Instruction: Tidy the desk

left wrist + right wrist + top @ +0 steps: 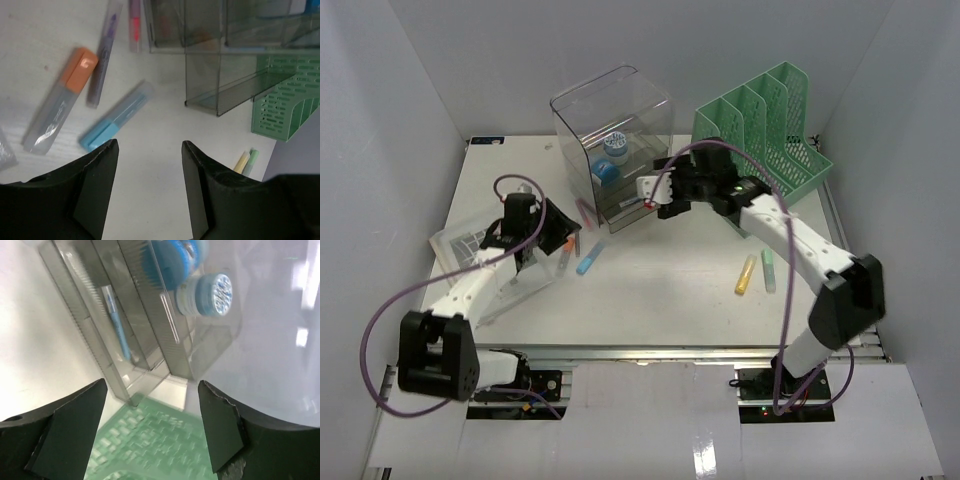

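Observation:
The white desk holds loose markers. A blue-capped marker lies at centre-left; it also shows in the left wrist view, beside an orange-capped marker, a purple pen and a pink pen. My left gripper is open and empty above bare desk, just short of the blue-capped marker. My right gripper is open and empty at the front of the clear drawer box; its wrist view looks past the box's drawers.
A green mesh file rack stands at the back right. A yellow marker and a green marker lie at the right. A clear plastic sleeve lies under the left arm. The box holds a blue pen and round blue containers.

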Robot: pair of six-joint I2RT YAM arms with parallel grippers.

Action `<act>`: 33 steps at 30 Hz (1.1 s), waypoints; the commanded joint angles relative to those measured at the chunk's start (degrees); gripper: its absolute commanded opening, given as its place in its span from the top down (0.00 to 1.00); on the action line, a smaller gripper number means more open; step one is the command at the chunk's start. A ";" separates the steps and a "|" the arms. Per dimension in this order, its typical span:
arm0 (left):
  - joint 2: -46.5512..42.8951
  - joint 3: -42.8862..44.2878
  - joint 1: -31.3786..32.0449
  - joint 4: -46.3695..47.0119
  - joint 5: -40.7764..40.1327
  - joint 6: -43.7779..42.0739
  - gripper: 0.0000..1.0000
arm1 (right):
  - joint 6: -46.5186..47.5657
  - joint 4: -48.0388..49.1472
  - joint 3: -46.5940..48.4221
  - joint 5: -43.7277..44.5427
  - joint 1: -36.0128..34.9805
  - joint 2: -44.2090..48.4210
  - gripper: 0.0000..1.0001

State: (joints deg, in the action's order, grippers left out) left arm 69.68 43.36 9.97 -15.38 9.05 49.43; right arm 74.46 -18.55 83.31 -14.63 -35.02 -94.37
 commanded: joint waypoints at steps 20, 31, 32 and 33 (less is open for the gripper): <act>42.81 41.39 -0.74 -11.21 -2.66 -8.03 0.66 | -16.78 -8.65 -37.12 -53.94 29.27 33.65 0.21; 48.80 46.95 -0.74 -13.66 -3.09 -8.77 0.64 | -16.01 -9.96 -37.45 -56.60 30.70 35.86 0.20; 48.97 47.14 -0.74 -13.87 -3.38 -8.91 0.64 | -15.99 -10.10 -37.45 -56.83 30.91 35.88 0.20; 49.11 47.25 -0.74 -14.12 -3.73 -9.05 0.63 | -15.96 -10.24 -37.49 -57.11 31.08 35.95 0.20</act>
State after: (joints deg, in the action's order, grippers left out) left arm 118.64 87.95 9.11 -28.29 6.26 41.29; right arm 57.63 -27.32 45.98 -68.33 -4.86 -59.24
